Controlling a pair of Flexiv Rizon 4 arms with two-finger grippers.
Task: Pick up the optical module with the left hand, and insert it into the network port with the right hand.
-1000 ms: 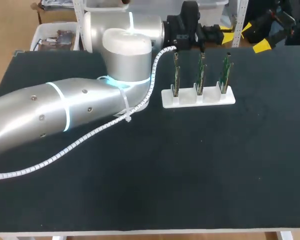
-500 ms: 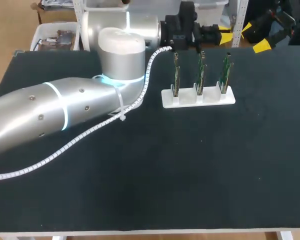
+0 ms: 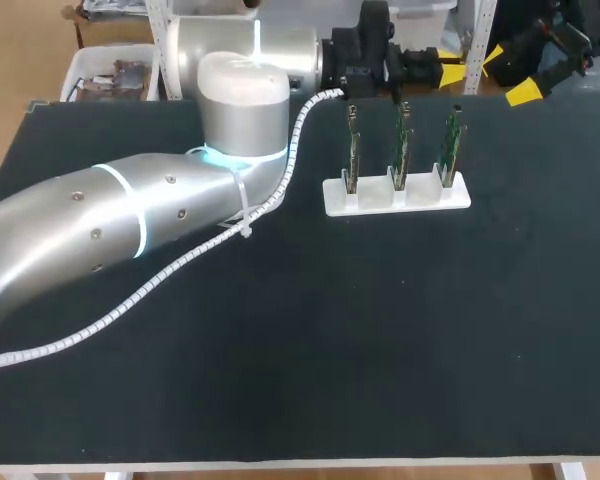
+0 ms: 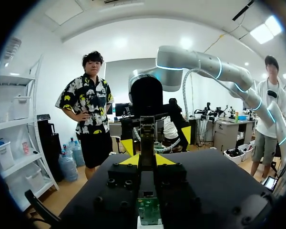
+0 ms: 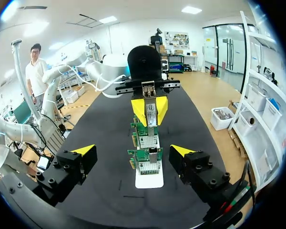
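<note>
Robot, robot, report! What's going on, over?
Left pincer shut on module, held up in the air. Right pincer open, facing it. Rack of boards stands lower, between the two.

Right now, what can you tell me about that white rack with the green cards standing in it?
The white rack is a low, plastic-looking block lying flat on the black table, toward its far edge. It has three slots in a row, and one of the green cards stands upright in each, edge down, evenly spaced and parallel. It rests only on the table; apart from the cards it holds, nothing else touches it.
</note>
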